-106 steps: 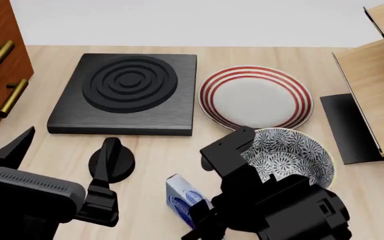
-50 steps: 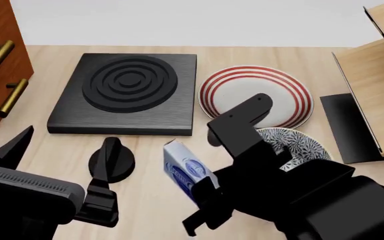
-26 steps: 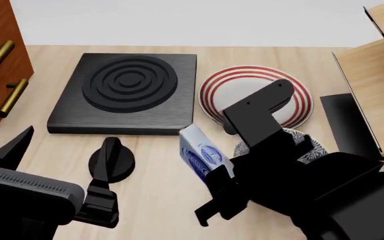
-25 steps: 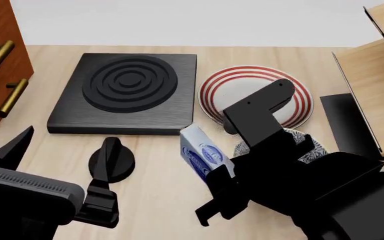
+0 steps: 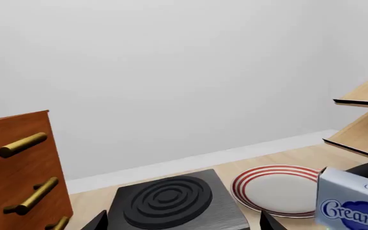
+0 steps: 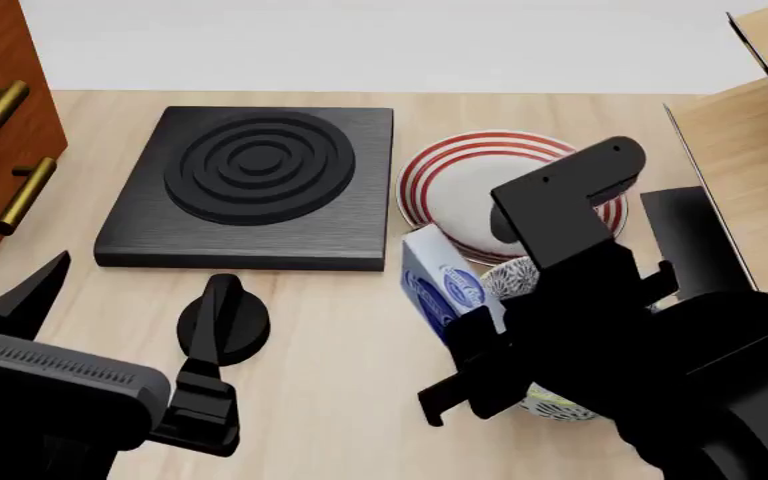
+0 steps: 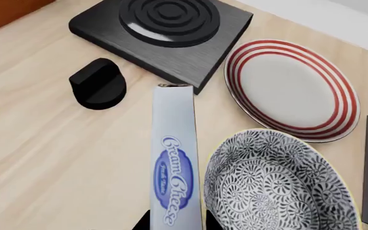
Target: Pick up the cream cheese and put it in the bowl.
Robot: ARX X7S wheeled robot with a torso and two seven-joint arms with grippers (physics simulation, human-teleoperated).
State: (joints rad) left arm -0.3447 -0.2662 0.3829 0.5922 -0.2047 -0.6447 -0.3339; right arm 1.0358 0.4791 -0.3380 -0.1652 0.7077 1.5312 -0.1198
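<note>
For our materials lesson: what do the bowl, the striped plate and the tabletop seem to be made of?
Bowl: probably glazed ceramic, with a printed floral pattern and a thin yellowish rim. Plate: likely ceramic too, smooth white with red rings. Tabletop: light wood or wood veneer, matte, with visible grain lines.

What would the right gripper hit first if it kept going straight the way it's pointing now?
Likely the bare tabletop just beside the bowl. The right gripper points down at it, holding the cream cheese, whose far end would touch first. Depth is unclear.
</note>
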